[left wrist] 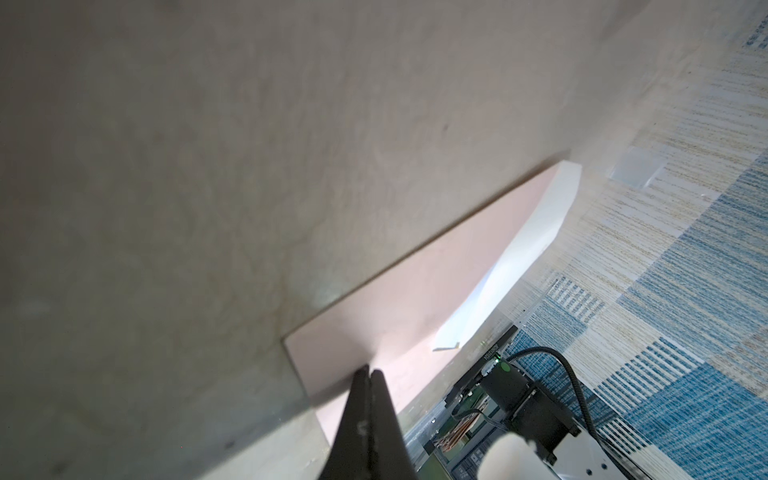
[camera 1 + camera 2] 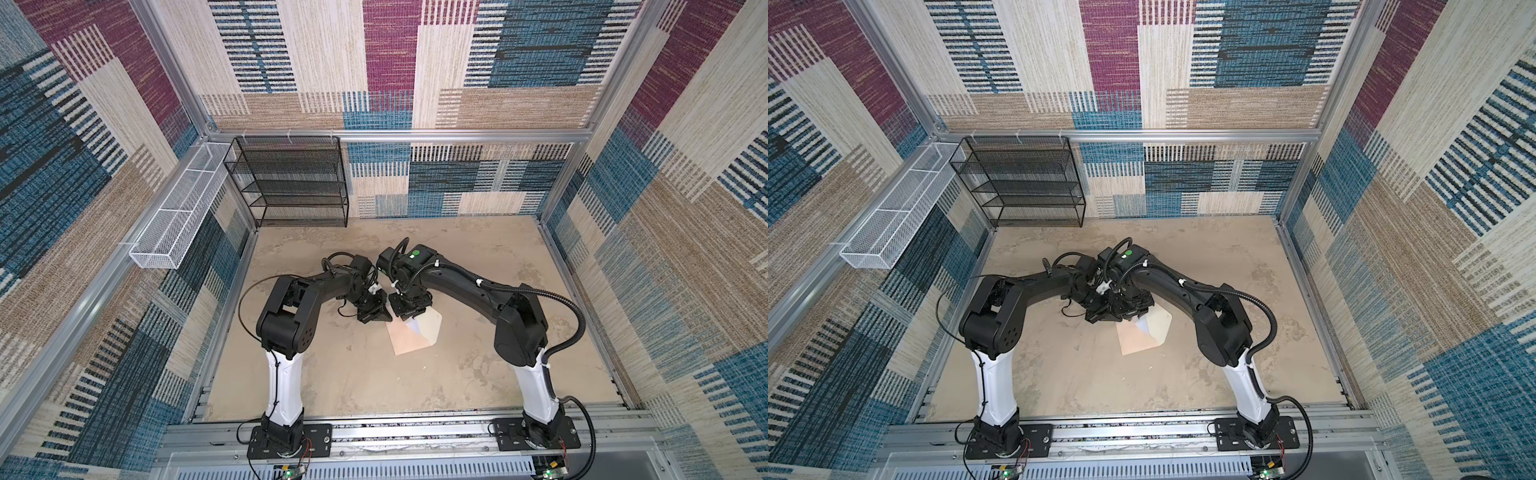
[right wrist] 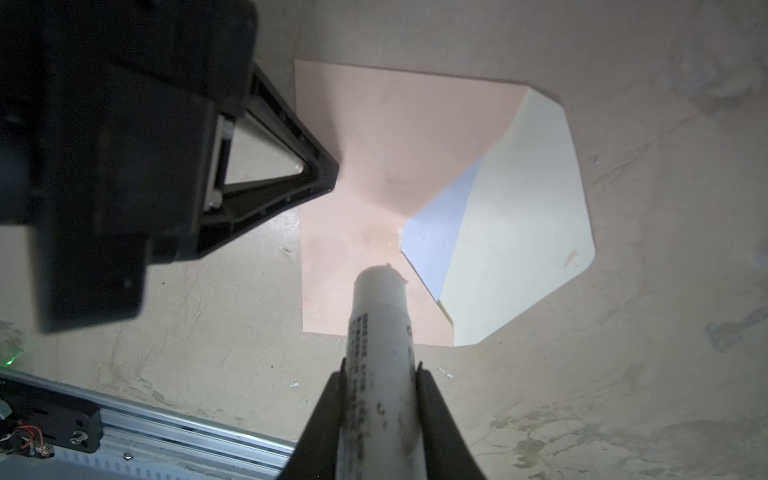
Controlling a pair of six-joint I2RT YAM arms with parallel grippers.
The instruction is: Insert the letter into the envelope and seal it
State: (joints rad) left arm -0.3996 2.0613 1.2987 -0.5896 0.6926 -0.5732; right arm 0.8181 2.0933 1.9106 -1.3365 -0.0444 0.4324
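The peach envelope (image 2: 405,338) (image 2: 1136,338) (image 3: 395,145) (image 1: 415,299) lies flat mid-table, its cream flap (image 3: 519,228) (image 2: 430,324) folded open. A pale bluish patch shows in its mouth; the letter as such is hidden. My left gripper (image 1: 370,370) (image 2: 384,318) (image 3: 328,174) is shut, its tips resting on the envelope near one edge. My right gripper (image 3: 380,370) (image 2: 409,316) is shut on a white glue stick (image 3: 380,332). The stick's tip hovers above the envelope body close to the mouth.
A black mesh shelf (image 2: 291,183) stands at the back left against the wall. A white mesh basket (image 2: 178,212) hangs along the left wall. An aluminium rail (image 2: 415,432) with both arm bases runs along the front edge. Carpeted walls enclose the beige table (image 2: 353,374).
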